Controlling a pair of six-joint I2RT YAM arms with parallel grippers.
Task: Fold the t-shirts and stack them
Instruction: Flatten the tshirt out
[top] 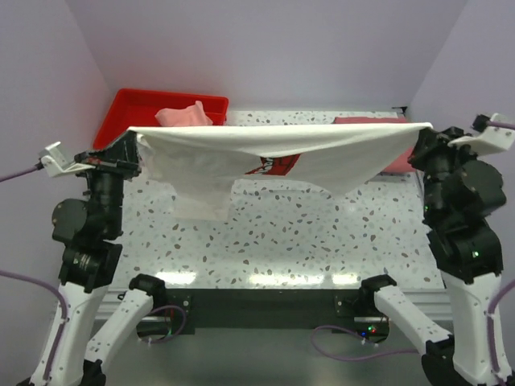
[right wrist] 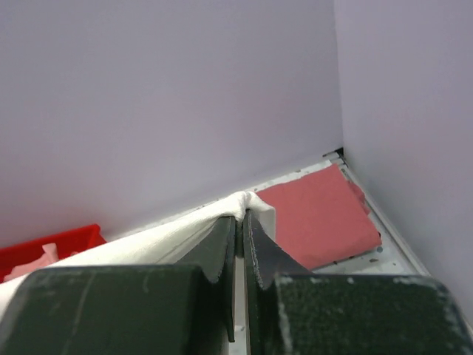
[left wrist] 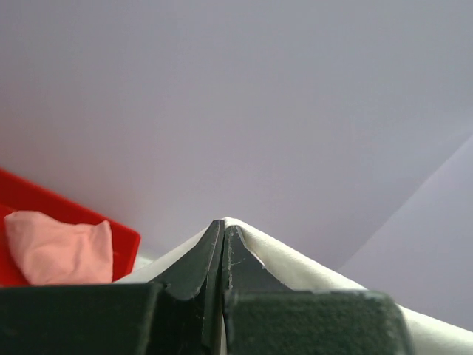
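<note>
A white t-shirt with a red chest print hangs stretched in the air between both arms, above the table. My left gripper is shut on its left end, with the white cloth draped over the closed fingertips. My right gripper is shut on its right end, the white cloth pinched at the fingertips. A sleeve dangles low on the left side. A pale pink t-shirt lies crumpled in the red tray. A dusty-red t-shirt lies folded flat at the back right corner of the table.
The red plastic tray stands at the back left against the wall. Pale walls close in the speckled table at the back and on both sides. The arm bases sit at the near edge.
</note>
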